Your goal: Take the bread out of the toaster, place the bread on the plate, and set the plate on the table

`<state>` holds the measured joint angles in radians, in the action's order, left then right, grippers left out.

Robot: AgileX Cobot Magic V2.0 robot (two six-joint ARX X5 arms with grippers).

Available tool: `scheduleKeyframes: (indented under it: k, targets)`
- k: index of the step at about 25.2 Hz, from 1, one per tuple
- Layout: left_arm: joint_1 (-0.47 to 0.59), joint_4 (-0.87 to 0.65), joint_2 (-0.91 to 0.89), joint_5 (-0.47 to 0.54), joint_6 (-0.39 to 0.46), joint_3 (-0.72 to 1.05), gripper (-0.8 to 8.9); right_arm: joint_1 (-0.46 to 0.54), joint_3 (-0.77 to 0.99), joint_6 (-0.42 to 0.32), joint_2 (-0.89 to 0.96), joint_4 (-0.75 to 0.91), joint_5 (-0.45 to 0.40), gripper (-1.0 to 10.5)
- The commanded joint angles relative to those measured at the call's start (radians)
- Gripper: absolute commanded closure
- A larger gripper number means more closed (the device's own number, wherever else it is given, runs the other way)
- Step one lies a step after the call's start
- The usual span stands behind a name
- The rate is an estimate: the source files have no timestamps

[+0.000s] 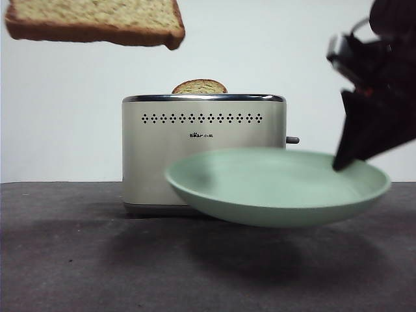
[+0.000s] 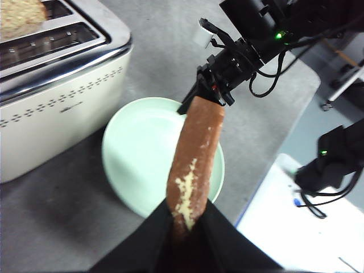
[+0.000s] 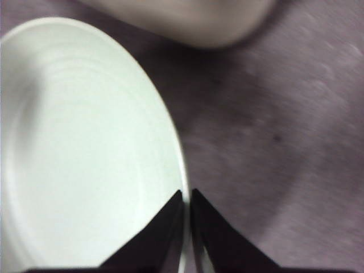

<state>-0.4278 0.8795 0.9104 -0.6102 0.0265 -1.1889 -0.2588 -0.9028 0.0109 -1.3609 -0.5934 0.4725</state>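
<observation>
A slice of bread (image 1: 97, 23) hangs high at the upper left of the front view, held flat. My left gripper (image 2: 185, 219) is shut on that bread (image 2: 193, 153), seen edge-on in the left wrist view. A second slice (image 1: 199, 86) pokes up from a slot of the cream toaster (image 1: 201, 156). The mint-green plate (image 1: 279, 185) floats above the dark table (image 1: 65, 260) in front of the toaster, tilted slightly. My right gripper (image 3: 186, 199) is shut on the plate's rim (image 3: 170, 136), and shows as a dark mass (image 1: 374, 104) at the right.
The toaster's grey lever (image 1: 292, 140) sticks out on its right side. In the left wrist view the table's edge (image 2: 296, 114) runs past the plate, with a white surface (image 2: 296, 233) and cables beyond it.
</observation>
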Motion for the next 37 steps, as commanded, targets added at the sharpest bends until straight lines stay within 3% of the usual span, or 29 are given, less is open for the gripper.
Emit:
scheduleKeyframes:
  k: [1,8,19,21,24,27,37]
  targets:
    - [-0.005,-0.04,0.043,-0.076,-0.019,-0.01,8.1,-0.048,-0.01,0.048,0.027,0.01,0.01,9.4]
    - [-0.021,-0.096,0.206,-0.228,-0.019,-0.01,8.1,-0.16,-0.01,0.114,0.066,0.063,0.003,9.4]
    - [-0.068,-0.133,0.515,-0.229,0.018,-0.01,8.09,-0.231,-0.01,0.163,0.066,0.144,-0.009,9.4]
    - [-0.07,-0.147,0.574,-0.229,0.011,-0.01,7.63,-0.231,-0.01,0.162,0.066,0.144,-0.008,9.4]
    - [-0.072,-0.148,0.601,-0.228,0.011,-0.01,5.4,-0.231,-0.01,0.161,0.065,0.143,-0.008,9.4]
    - [-0.077,-0.149,0.601,-0.228,0.019,-0.014,5.08,-0.231,-0.01,0.161,0.065,0.143,-0.008,9.4]
    - [-0.125,-0.056,0.599,-0.026,0.093,-0.166,5.09,-0.231,-0.01,0.154,0.065,0.112,-0.01,9.4]
